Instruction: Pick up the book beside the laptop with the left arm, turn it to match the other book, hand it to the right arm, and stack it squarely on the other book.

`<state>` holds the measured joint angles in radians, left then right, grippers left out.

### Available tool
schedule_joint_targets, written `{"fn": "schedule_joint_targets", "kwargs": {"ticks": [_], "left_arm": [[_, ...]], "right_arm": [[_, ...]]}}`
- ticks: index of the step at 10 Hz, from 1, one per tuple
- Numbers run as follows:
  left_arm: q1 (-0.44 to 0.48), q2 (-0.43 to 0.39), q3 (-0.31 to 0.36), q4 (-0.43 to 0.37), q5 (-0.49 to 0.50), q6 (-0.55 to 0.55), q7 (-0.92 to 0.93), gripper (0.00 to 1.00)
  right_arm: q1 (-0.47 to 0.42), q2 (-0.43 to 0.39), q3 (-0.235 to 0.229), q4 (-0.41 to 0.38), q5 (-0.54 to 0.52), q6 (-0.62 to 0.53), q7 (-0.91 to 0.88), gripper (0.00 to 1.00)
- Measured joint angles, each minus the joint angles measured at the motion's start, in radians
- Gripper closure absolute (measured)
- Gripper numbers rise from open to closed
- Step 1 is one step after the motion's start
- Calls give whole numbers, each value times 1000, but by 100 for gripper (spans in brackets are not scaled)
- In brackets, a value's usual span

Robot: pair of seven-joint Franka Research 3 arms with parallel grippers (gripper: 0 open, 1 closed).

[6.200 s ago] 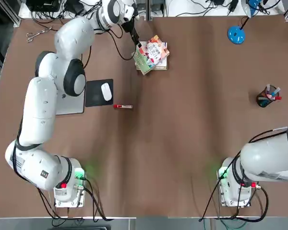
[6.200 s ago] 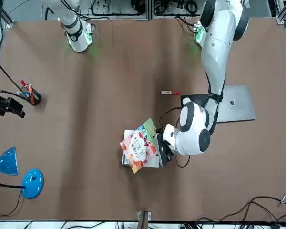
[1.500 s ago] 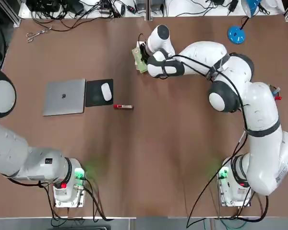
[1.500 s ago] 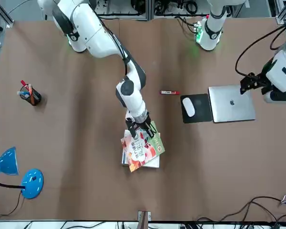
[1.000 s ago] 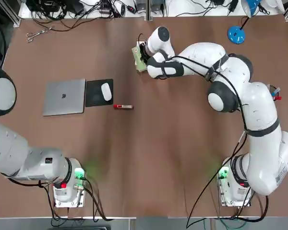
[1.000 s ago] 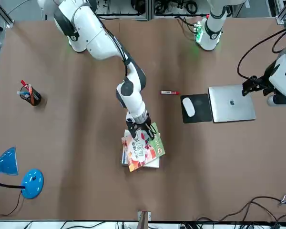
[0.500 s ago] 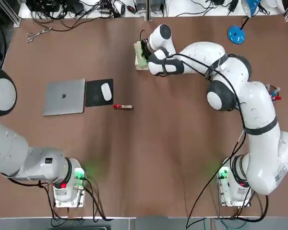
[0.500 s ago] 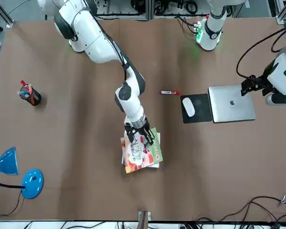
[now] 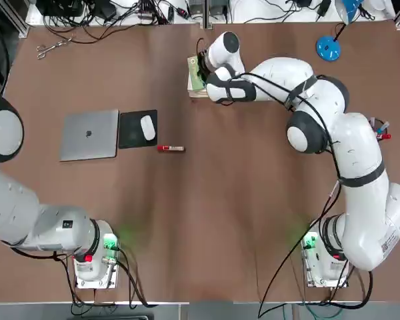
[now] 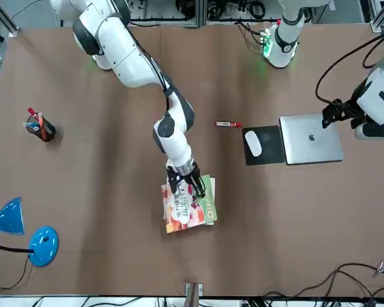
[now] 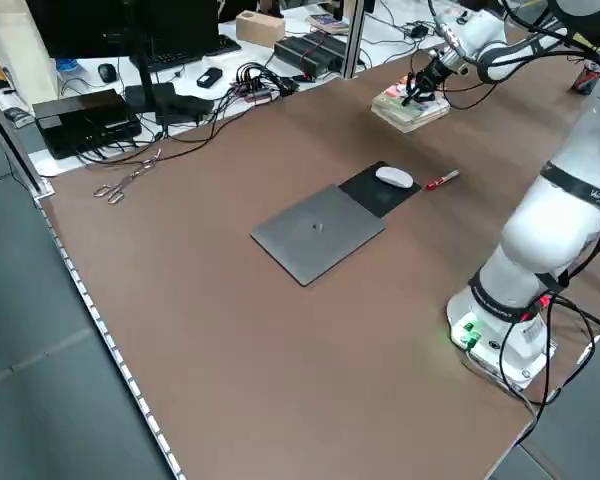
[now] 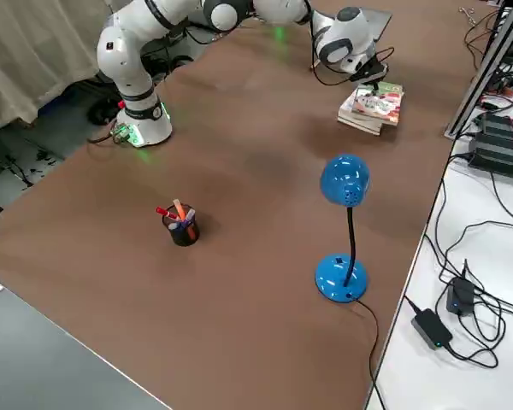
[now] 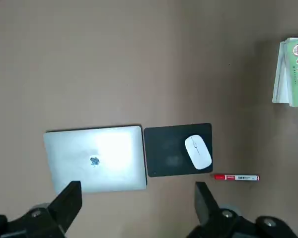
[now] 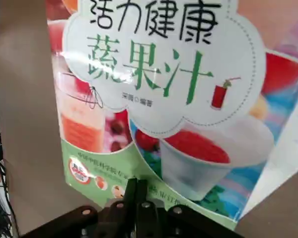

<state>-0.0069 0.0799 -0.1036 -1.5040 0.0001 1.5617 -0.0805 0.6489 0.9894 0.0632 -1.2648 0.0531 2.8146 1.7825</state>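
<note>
**Right gripper pressed on the illustrated book atop the white one**

A small dark cylindrical pen cup (image 12: 182,229) stands near the table's right edge, with red, orange and blue pens sticking up out of it.

The thin, glossy book with the colourful fruit-juice cover (image 10: 189,204), red-orange and cream with a green band along one edge, lies flat on the thicker white-covered book (image 10: 166,203) at the far middle of the brown table (image 9: 253,200). A wedge of the white one peeks out along one side, so the two sit askew. The stack lies well apart from the flat silver-grey laptop with the dark logo (image 9: 89,135), which rests closed beside a black mouse pad (image 9: 137,129) carrying a smooth white mouse (image 9: 147,127). A red marker (image 9: 170,148) lies just beside the pad. A blue desk lamp with a round base (image 12: 344,229) stands near the far right corner.

The right arm (image 9: 350,153), white and rounded with grey joint caps, reaches far across the table, its wrist bent down over the stack. The right gripper (image 10: 186,180) has its dark fingers drawn together, their tips on the green edge band of the illustrated cover. The left arm (image 9: 13,207) is drawn back and raised at the table's left side; the left gripper (image 13: 138,210) hangs high above the laptop with its fingers spread wide and nothing between them.
</note>
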Motion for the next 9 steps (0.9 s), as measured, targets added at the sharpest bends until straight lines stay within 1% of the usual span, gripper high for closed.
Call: {"fn": "schedule_joint_targets", "kwargs": {"ticks": [2, 4, 5, 9], "left_arm": [[0, 1, 0, 1, 0, 0, 0, 0], [7, 5, 1, 1, 0, 0, 0, 0], [10, 7, 3, 1, 0, 0, 0, 0], [8, 9, 3, 2, 0, 0, 0, 0]], "right_arm": [[-6, -26, 0, 29, 0, -34, 0, 98], [-9, -77, -1, 37, -3, -100, -6, 99], [-20, -86, -3, 37, -10, -108, -32, 99], [-119, -86, -7, 22, -15, -139, -212, 99]]}}
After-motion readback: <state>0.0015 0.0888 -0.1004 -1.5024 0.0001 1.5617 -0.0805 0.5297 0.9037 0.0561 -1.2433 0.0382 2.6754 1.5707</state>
